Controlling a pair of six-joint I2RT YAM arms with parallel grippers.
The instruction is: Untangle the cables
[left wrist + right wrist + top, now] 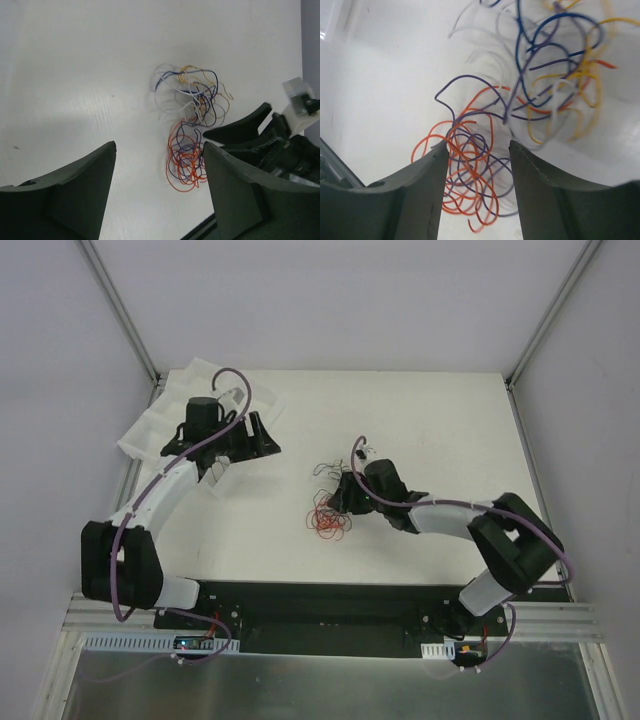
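Observation:
The cables lie mid-table as two joined clumps: an orange and purple clump (328, 522) nearer me, and a looser blue, yellow and white clump (330, 475) behind it. My right gripper (342, 498) is open and low over them. In the right wrist view the orange and purple clump (470, 172) lies between the spread fingers of the right gripper (477, 147), with the blue and yellow clump (555, 75) beyond. My left gripper (270, 440) is open and empty, well left of the cables. The left wrist view shows the left gripper (159, 147), both clumps (187, 162) and the right gripper (250, 131).
A white tray lies at the table's back left corner, under the left arm. A black base strip (320, 598) runs along the near edge. Metal frame posts (125, 320) rise at the back corners.

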